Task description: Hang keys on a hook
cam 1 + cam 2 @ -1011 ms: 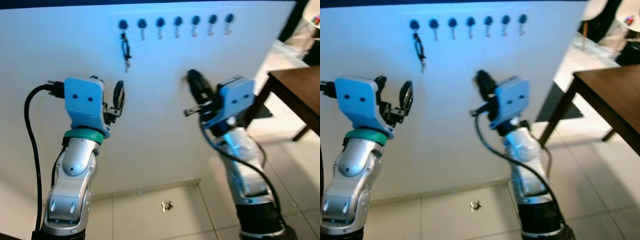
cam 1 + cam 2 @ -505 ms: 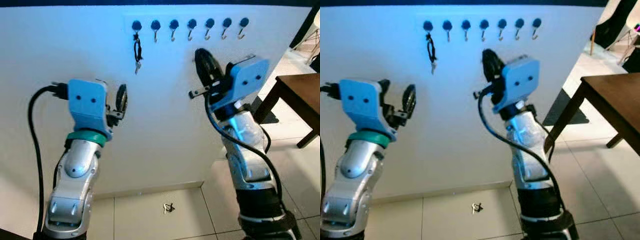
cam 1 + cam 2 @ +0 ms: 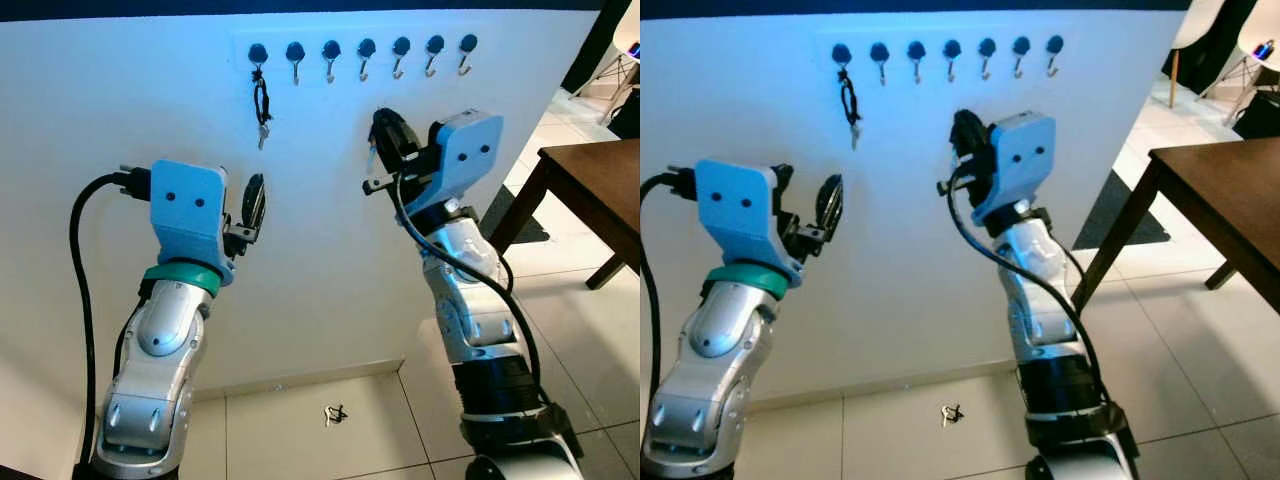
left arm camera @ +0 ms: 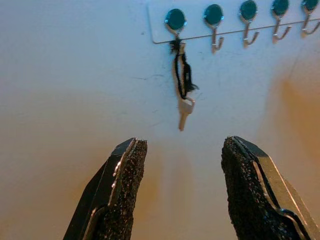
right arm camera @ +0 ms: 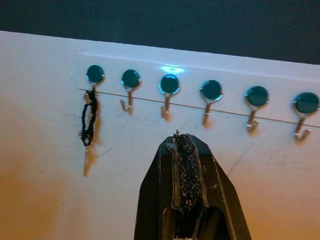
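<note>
hook rail [image 3: 362, 48] up on the white wall | keys [image 3: 262, 106] dangling off the leftmost hook | left pincer [image 3: 254, 203], right pincer [image 3: 385, 135] both raised near wall | another key bunch [image 3: 334, 413] lying on floor tiles

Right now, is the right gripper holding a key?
Yes. The right gripper has its fingers pressed shut with a key between them; one key hangs on the end hook.

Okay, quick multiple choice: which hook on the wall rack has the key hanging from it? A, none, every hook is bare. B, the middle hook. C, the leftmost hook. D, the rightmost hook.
C: the key on its black cord hangs from the leftmost hook of the rack, and the other six hooks are bare.
</note>
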Robot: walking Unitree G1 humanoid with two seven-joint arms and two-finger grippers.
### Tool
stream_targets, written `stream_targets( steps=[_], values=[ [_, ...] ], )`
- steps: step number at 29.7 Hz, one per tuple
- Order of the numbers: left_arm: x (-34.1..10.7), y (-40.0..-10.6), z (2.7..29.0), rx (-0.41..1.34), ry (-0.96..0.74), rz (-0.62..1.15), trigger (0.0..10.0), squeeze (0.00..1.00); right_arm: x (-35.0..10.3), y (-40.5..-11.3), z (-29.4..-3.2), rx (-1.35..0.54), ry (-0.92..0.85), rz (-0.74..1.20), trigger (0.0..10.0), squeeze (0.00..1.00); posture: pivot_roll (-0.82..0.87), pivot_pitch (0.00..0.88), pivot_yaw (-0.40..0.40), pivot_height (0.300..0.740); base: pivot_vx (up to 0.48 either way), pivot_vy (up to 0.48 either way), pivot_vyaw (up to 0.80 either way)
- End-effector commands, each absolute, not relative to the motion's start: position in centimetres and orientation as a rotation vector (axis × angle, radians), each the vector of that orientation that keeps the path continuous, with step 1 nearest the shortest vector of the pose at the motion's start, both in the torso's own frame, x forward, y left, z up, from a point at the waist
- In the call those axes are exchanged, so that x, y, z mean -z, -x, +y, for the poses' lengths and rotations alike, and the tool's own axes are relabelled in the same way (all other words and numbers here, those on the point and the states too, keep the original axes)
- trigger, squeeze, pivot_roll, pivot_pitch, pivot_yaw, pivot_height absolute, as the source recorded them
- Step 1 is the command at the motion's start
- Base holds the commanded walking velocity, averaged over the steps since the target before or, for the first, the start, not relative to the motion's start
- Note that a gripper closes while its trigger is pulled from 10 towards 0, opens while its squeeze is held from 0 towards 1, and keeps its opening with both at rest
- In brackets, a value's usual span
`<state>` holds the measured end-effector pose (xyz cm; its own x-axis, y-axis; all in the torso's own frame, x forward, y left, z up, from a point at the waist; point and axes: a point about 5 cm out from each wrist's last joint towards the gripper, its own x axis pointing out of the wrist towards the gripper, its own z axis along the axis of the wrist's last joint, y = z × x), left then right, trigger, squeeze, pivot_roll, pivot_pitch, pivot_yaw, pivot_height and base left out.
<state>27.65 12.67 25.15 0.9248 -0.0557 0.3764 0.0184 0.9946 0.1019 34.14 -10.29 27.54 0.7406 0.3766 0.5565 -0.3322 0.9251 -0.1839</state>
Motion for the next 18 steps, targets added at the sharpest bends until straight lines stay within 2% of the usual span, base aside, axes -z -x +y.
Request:
stream_targets(
  steps=[1, 6, 8, 9, 11, 14, 15, 18],
  values=[
    [-24.9, -27.6, 13.0, 0.02, -0.108, -0.374, 10.0, 0.0, -27.8, -34.1, -9.9, -0.409, 0.072, -0.643, 10.0, 0.0, -0.08, 0.039, 0.063, 0.74, 0.326, 0.0, 0.0],
    [-24.8, -27.7, 13.1, 0.014, -0.107, -0.368, 10.0, 0.0, -27.5, -33.6, -9.5, -0.454, 0.083, -0.652, 10.0, 0.0, -0.08, 0.039, 0.065, 0.74, 0.48, 0.0, 0.0],
    [-24.9, -27.7, 13.0, 0.014, -0.106, -0.367, 10.0, 0.0, -27.1, -32.1, -8.2, -0.657, 0.098, -0.646, 10.0, 0.0, -0.08, 0.039, 0.064, 0.74, 0.366, 0.0, 0.0],
    [-24.9, -27.7, 13.0, 0.014, -0.106, -0.367, 10.0, 0.0, -27.1, -32.1, -8.2, -0.657, 0.098, -0.646, 10.0, 0.0, -0.08, 0.039, 0.064, 0.74, 0.36, 0.0, 0.0],
    [-24.9, -27.7, 13.0, 0.013, -0.106, -0.367, 10.0, 0.0, -27.1, -30.7, -7.6, -0.825, 0.042, -0.617, 10.0, 0.0, -0.08, 0.039, 0.061, 0.74, 0.351, 0.0, 0.0],
    [-24.9, -27.6, 13.1, 0.012, -0.105, -0.368, 10.0, 0.0, -27.2, -30.3, -7.6, -0.874, 0.02, -0.607, 10.0, 0.0, -0.08, 0.039, 0.061, 0.74, 0.331, 0.0, 0.0],
    [-24.9, -27.6, 13.1, 0.009, -0.102, -0.372, 10.0, 0.0, -27.3, -29.7, -7.8, -0.951, -0.019, -0.582, 10.0, 0.0, -0.08, 0.039, 0.058, 0.74, 0.322, 0.0, 0.0],
    [-25.2, -27.4, 13.3, 0.001, -0.076, -0.388, 10.0, 0.0, -27.5, -29.0, -8.4, -1.028, -0.034, -0.56, 10.0, 0.0, -0.08, 0.038, 0.054, 0.74, 0.315, 0.0, 0.0]
  ],
)
